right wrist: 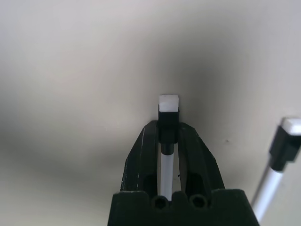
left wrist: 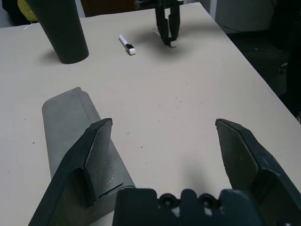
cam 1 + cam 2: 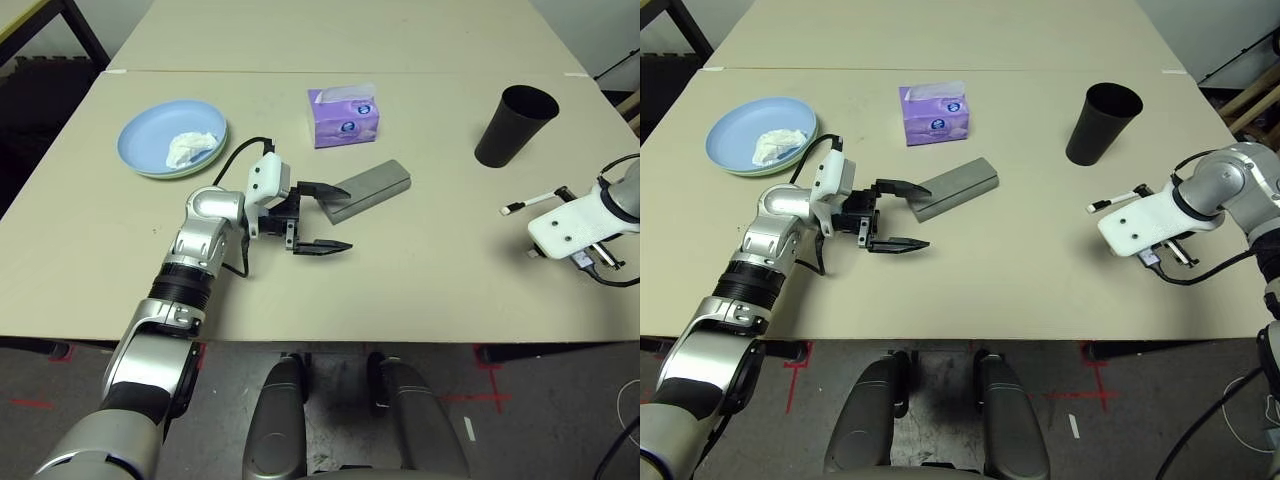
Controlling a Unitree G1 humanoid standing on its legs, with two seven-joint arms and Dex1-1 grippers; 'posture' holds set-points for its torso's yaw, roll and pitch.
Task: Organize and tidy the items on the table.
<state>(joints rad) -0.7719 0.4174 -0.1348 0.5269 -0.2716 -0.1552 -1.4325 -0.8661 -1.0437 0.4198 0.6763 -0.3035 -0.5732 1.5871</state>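
My left gripper (image 3: 345, 217) stands open at the near end of the grey glasses case (image 3: 372, 188). One finger (image 2: 96, 155) lies over that end and the other is over bare table (image 3: 420, 270). The right gripper (image 1: 168, 129) points down at the table's right side. It is shut on a thin black-and-white bar, a marker pen. A second marker lies beside it. A white tissue wad (image 3: 190, 148) lies in the light blue plate (image 3: 150, 135), stacked on the pale green plate (image 3: 190, 173). The purple tissue box (image 3: 345, 117) and the black cup (image 3: 512, 125) stand further back.
A second beige table (image 3: 350, 35) butts against the far edge. A black table frame (image 3: 85, 30) shows at the far left corner. The front edge of the table runs just below my left forearm (image 3: 195, 260), and cables (image 3: 625, 270) hang by the right wrist.
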